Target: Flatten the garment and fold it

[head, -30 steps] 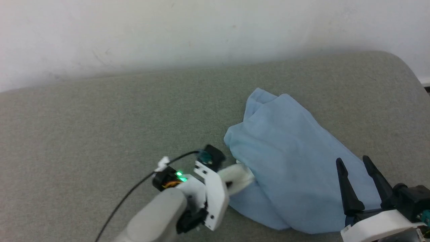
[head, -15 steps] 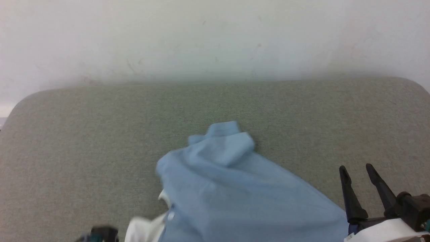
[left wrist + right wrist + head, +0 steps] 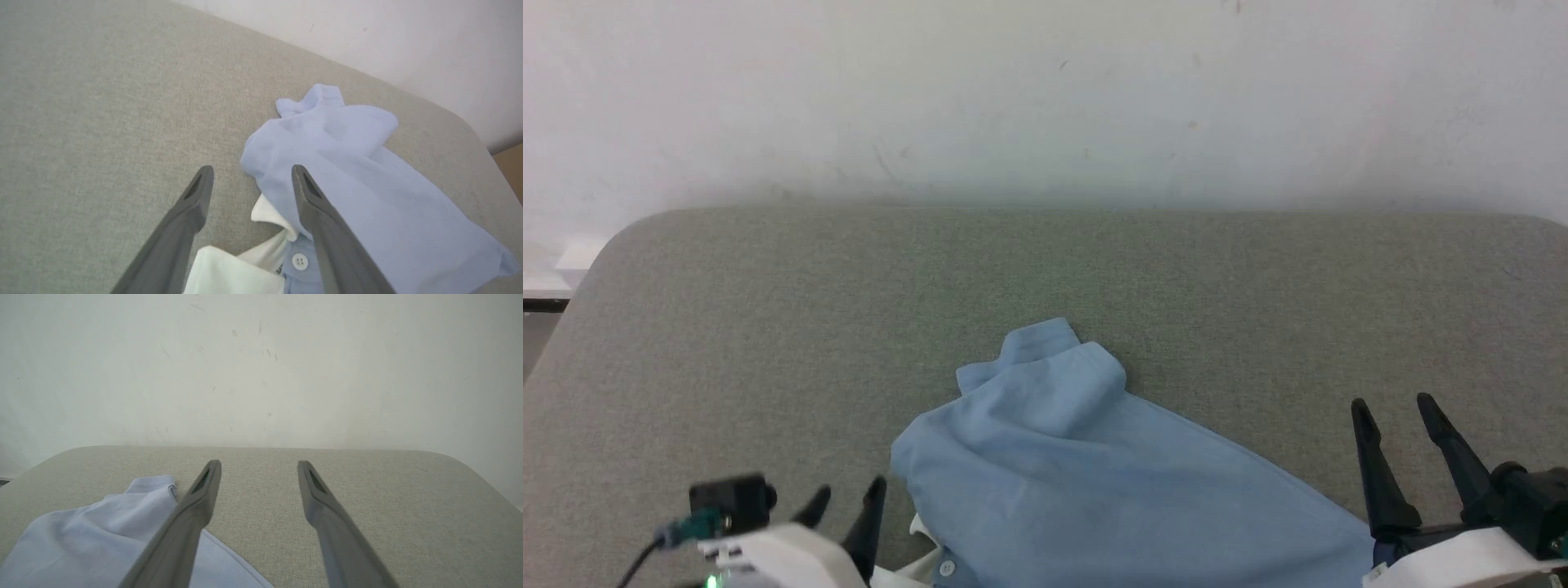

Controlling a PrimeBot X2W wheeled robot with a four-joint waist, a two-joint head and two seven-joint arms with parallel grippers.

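Head view high, looking forward and down over the table (image 3: 768, 327) to the wall (image 3: 1013, 98), left wrist view close above the garment (image 3: 347, 183), right wrist view low, facing the wall, all three sharing the garment

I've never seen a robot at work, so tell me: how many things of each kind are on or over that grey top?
shirt: 1
pincers, the left pincer and the right pincer, both open: 2
grey padded top: 1
Total: 4
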